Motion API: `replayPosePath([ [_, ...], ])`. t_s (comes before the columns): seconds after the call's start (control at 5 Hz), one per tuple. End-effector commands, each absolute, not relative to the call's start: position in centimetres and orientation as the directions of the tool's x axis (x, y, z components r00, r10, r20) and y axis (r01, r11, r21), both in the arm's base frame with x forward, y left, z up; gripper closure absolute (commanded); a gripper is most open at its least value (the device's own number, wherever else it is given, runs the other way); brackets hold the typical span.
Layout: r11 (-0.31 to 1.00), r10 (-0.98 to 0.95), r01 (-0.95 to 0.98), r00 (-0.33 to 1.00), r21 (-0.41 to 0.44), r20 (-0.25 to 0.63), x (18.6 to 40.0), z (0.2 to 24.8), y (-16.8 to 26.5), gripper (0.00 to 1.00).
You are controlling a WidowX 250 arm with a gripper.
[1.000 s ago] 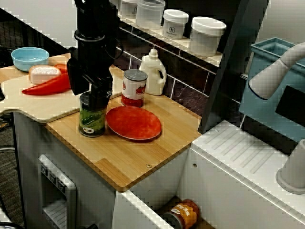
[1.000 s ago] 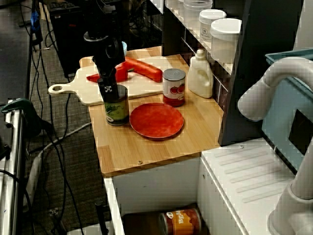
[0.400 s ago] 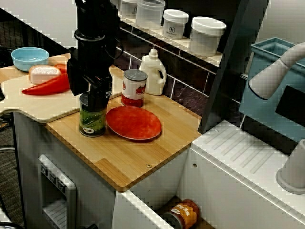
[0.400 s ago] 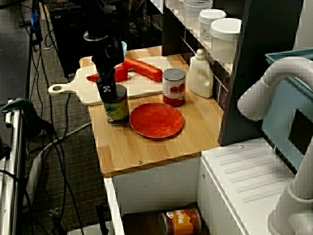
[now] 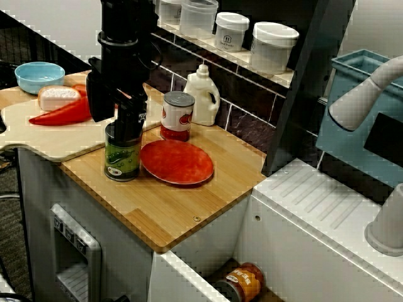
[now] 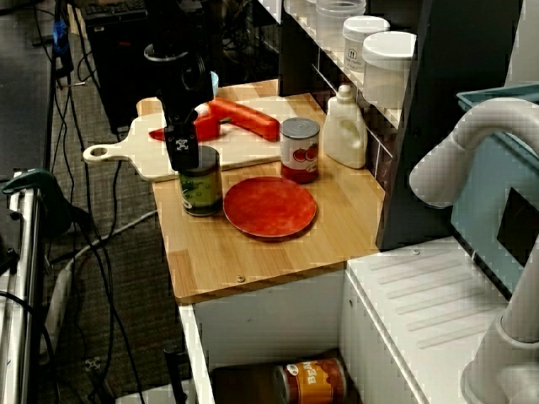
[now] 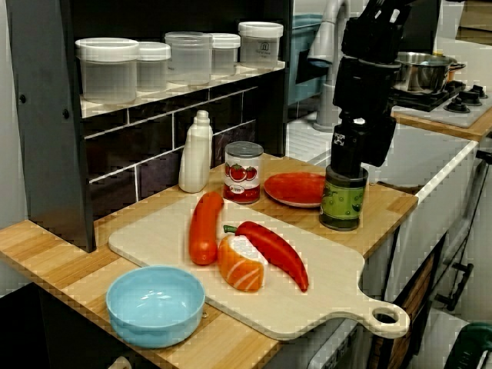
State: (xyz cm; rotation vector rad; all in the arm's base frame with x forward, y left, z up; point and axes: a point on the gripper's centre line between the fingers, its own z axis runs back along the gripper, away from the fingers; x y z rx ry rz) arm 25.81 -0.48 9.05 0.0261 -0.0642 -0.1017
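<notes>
A green-labelled can (image 5: 122,157) stands upright on the wooden counter (image 5: 170,211), just left of a red plate (image 5: 176,162). My black gripper (image 5: 121,124) hangs directly over the can, its fingertips level with the can's lid, and its jaws look spread wider than the can. From the high side view the gripper (image 6: 185,151) covers the top of the can (image 6: 200,187). In the view along the counter the gripper (image 7: 350,157) sits just above the can (image 7: 343,201), which rests on the wood by itself.
A tomato can (image 5: 177,116) and a white bottle (image 5: 203,95) stand behind the plate. A cutting board (image 7: 307,307) carries a red pepper (image 7: 269,252), a sausage (image 7: 204,227) and a salmon piece (image 7: 240,265). A blue bowl (image 7: 156,304) sits beside it. Tubs (image 5: 272,45) line the shelf.
My gripper has lifted a little from around the top of the green can. The can has stayed in place on the counter.
</notes>
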Motion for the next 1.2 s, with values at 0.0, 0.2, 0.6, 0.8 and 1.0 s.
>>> replayPosePath([
  [0.0, 0.997, -0.077, 0.074, 0.989, 0.024, 0.126, 26.8, 11.5, 0.4, 0.0],
  [0.2, 0.998, -0.066, 0.063, 0.992, 0.027, 0.11, 27.0, 12.0, 1.4, 0.0],
  [0.6, 0.994, -0.101, 0.1, 0.994, 0.042, 0.039, 27.0, 13.1, 3.5, 0.0],
  [0.8, 0.993, -0.108, 0.106, 0.994, 0.057, 0.032, 27.0, 13.2, 4.2, 0.0],
  [1.0, 0.99, -0.118, 0.115, 0.993, 0.08, 0.027, 27.2, 12.6, 4.6, 0.0],
])
